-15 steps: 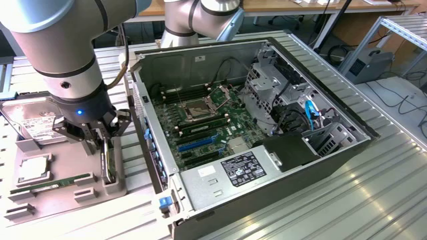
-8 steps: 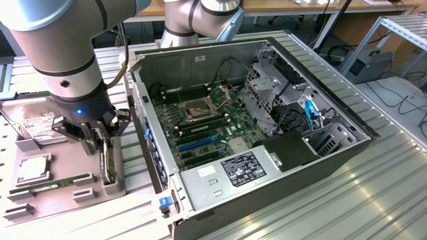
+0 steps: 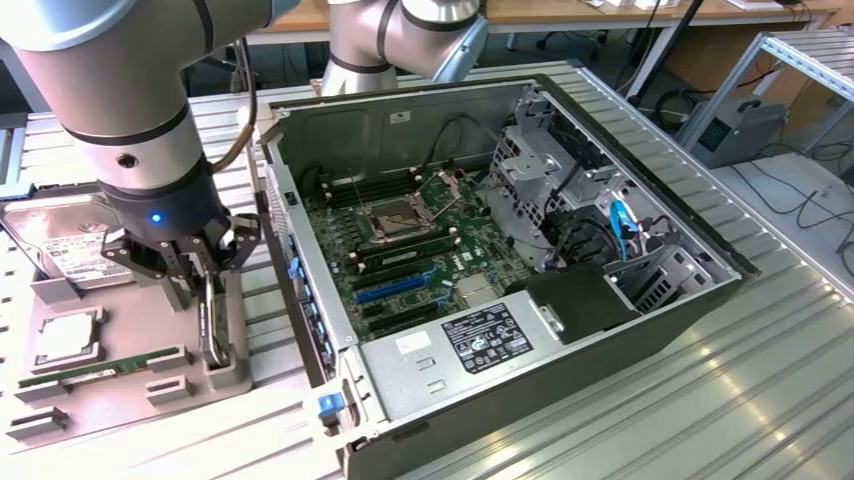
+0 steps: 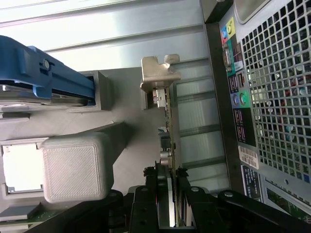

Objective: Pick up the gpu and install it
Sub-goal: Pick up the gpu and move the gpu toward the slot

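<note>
The gpu (image 3: 210, 325) stands on its long edge in a grey holder (image 3: 224, 375) on the parts tray, just off the open computer case's (image 3: 667, 300) left wall in the exterior view. My gripper (image 3: 200, 285) comes down on it from above. In the wrist view the gpu (image 4: 170, 121) runs away from me with its silvery end bracket (image 4: 158, 73) at the far end. The gripper (image 4: 167, 178) has one black finger (image 4: 150, 187) pressed on each face of the card, shut on it. The card still sits in the holder.
The grey tray (image 3: 120, 405) also carries a hard drive (image 3: 60, 245), a processor (image 3: 67, 340) and a green memory stick (image 3: 107, 368). Inside the case lie the motherboard (image 3: 400, 250) with blue slots (image 3: 394, 285), a drive cage (image 3: 534, 170) and a power supply (image 3: 487, 340).
</note>
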{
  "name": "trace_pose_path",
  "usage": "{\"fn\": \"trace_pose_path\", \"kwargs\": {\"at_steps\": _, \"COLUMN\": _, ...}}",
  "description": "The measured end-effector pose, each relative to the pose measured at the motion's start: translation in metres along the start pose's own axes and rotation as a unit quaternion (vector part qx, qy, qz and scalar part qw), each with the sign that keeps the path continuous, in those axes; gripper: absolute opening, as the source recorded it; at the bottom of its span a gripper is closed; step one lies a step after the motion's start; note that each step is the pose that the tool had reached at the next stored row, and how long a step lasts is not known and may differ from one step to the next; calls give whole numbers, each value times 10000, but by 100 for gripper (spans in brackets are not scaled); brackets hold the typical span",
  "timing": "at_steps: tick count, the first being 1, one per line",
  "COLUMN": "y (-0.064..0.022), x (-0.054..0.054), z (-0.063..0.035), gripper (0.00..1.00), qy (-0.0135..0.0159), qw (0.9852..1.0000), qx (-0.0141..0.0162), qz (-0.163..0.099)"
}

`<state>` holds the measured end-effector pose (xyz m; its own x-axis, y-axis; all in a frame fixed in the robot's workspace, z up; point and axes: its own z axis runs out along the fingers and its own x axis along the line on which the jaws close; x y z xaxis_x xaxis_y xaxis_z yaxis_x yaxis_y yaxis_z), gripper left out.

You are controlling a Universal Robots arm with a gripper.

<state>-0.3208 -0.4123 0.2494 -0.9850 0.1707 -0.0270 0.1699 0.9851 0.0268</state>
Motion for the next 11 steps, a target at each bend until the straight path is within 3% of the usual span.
{"fn": "trace_pose_path", "kwargs": {"at_steps": 11, "y": 4, "x": -1, "z": -61, "gripper": 28, "qy": -2, "qw": 10000, "qx": 7, "qz": 0}}
